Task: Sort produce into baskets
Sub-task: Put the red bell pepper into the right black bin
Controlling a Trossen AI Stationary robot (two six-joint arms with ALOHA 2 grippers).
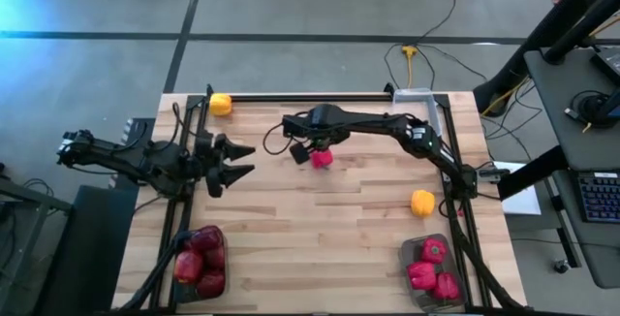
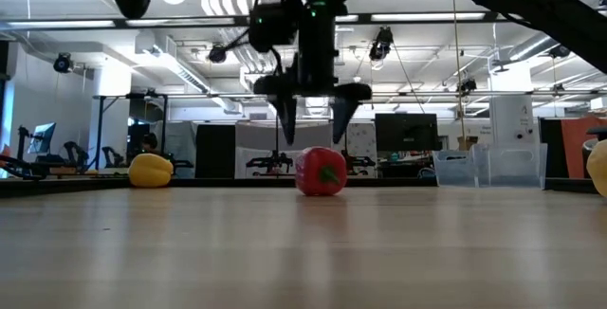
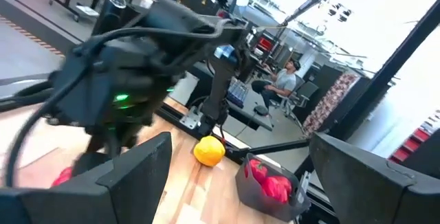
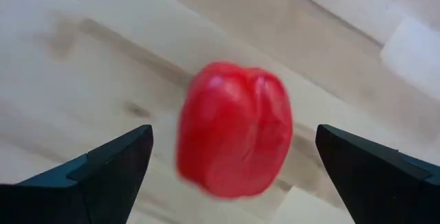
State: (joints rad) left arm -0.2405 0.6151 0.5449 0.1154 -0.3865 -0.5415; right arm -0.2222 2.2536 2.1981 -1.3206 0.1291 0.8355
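Note:
A red-pink pepper (image 1: 322, 158) lies on its side on the table near the far middle; it also shows in the low view (image 2: 321, 171) and the right wrist view (image 4: 235, 129). My right gripper (image 2: 316, 119) is open and hangs just above it, fingers pointing down, touching nothing. My left gripper (image 1: 242, 159) is open and empty at the table's left. A yellow one (image 1: 221, 104) rests at the far left, another (image 1: 422, 202) at the right. A dark bin (image 1: 201, 258) at the near left holds dark red apples; a bin (image 1: 432, 269) at the near right holds red peppers.
A clear bin (image 1: 415, 98) stands at the far right edge, seen in the low view (image 2: 490, 167) too. A black frame rail (image 1: 310, 97) runs along the table's far edge. Bare wood lies across the table's middle and near side.

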